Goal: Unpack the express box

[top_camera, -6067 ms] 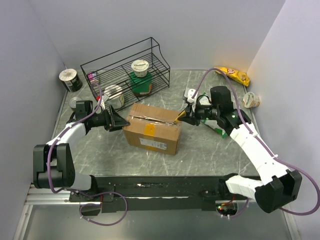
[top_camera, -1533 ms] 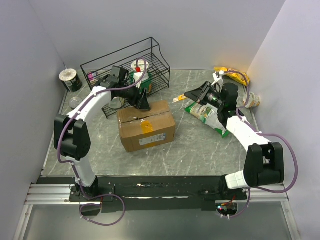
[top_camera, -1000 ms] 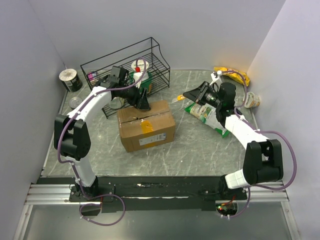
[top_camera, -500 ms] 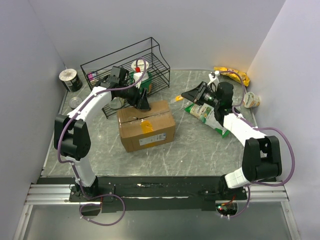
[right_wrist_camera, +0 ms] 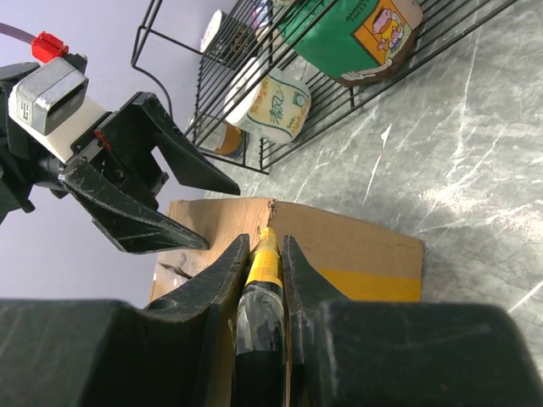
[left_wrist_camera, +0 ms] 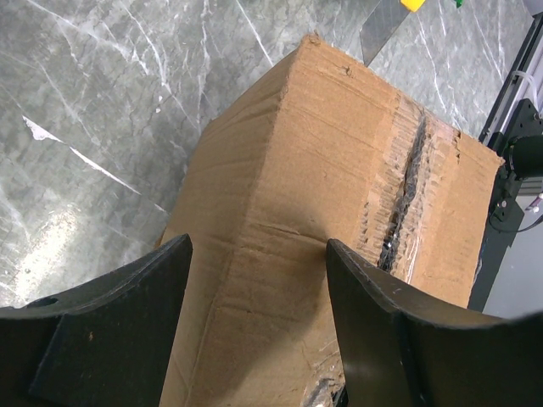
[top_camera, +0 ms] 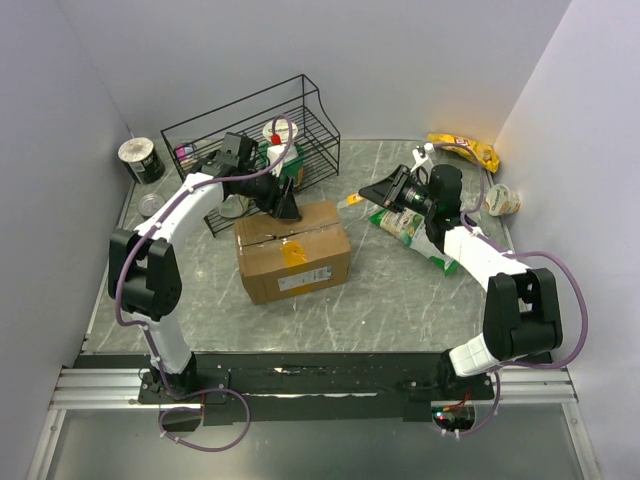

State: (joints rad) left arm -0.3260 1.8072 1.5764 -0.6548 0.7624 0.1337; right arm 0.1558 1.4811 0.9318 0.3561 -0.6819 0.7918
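Note:
The express box [top_camera: 293,250], a brown carton with a yellow-orange label [top_camera: 294,253], sits mid-table. In the left wrist view its top seam [left_wrist_camera: 407,182] looks ragged and split. My left gripper [top_camera: 285,207] is open, its jaws straddling the box's far top edge [left_wrist_camera: 257,246]. My right gripper [top_camera: 378,192] is shut on a yellow-tipped utility knife [right_wrist_camera: 265,254]. It holds the knife in the air to the right of the box, tip [top_camera: 352,200] pointing at the box's corner [right_wrist_camera: 273,203]. The blade shows in the left wrist view [left_wrist_camera: 377,25].
A black wire rack [top_camera: 250,135] with cups and a green tub [right_wrist_camera: 356,34] stands behind the box. A noodle cup [top_camera: 140,158] and a tin [top_camera: 150,205] are at the far left. A green snack bag [top_camera: 412,230], a yellow bag [top_camera: 465,150] and a cup [top_camera: 500,200] lie at the right.
Since six seconds ago the box has shifted left and turned, and my left arm now reaches it from behind. In the last second my right gripper edged the knife left toward the box.

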